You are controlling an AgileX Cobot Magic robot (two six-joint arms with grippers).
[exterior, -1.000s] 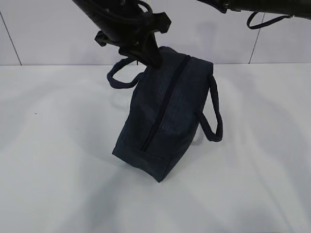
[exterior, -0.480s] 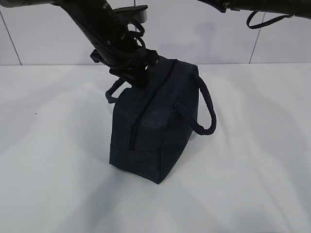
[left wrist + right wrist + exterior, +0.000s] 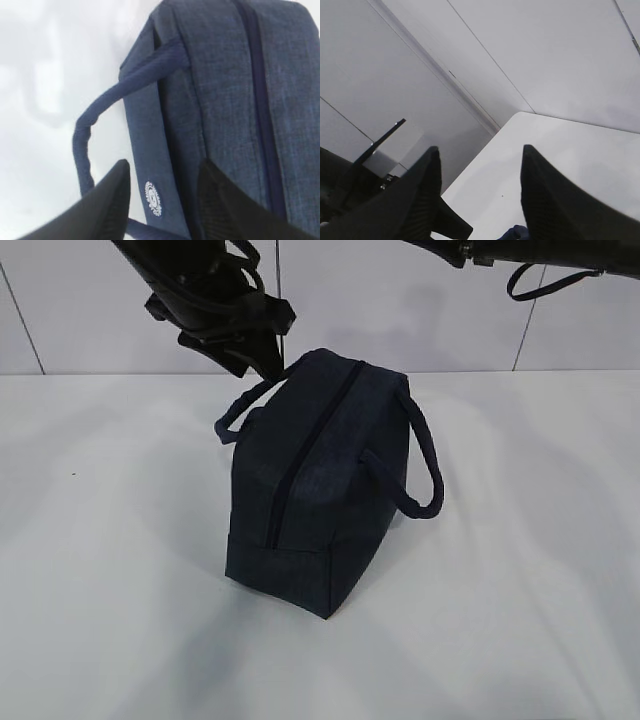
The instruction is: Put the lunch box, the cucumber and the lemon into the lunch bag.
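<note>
Standing upright on the white tabletop (image 3: 520, 570), the dark navy fabric lunch bag (image 3: 315, 490) is seen with its top zipper (image 3: 310, 445) closed. The left hand (image 3: 255, 355) is held just above the bag's far end, fingers (image 3: 112, 200) spread and nothing gripped. A loop handle (image 3: 95, 120) and round white logo (image 3: 153, 198) are found beneath it. The right hand (image 3: 480, 195) is raised well away, released, nothing gripped.
</note>
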